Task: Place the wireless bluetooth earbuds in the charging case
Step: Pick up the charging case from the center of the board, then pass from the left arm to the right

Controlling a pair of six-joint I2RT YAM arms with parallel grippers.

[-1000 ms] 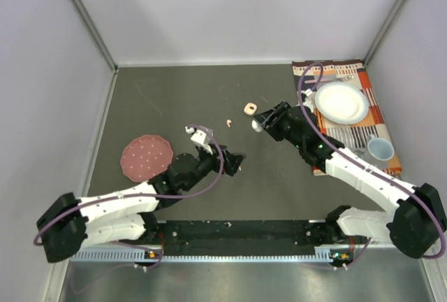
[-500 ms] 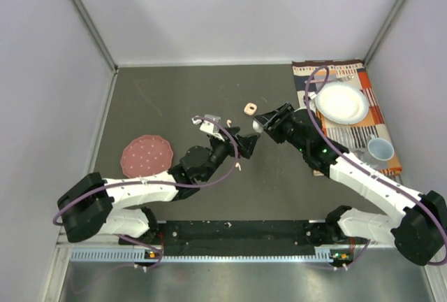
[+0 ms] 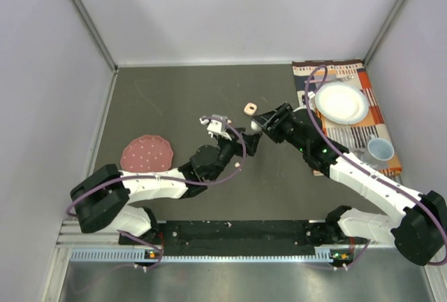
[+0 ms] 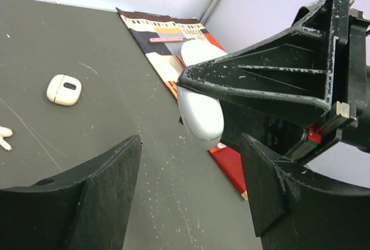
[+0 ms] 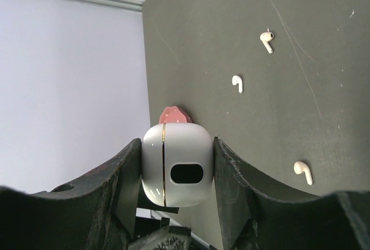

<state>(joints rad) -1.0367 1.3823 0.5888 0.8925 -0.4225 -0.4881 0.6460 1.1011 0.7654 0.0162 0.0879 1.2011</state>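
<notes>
Over mid-table, I have the right gripper (image 3: 258,126) clamped on a white charging case (image 5: 176,172). Left gripper (image 3: 246,142): wide open, empty, facing it. Three earbuds (image 5: 237,82) lie loose on the table (image 5: 231,18), and a peach case (image 4: 63,89) sits apart.

A dark grey matte desk (image 3: 174,92), scuffed with faint scratches and pale specks, fills the enclosure. Plain pale lilac-grey walls (image 3: 230,8) close it on three sides, joined at bare metal corner posts (image 3: 85,19). Along the near edge runs a ribbed aluminium rail (image 3: 230,254). Light is even and soft.
</notes>
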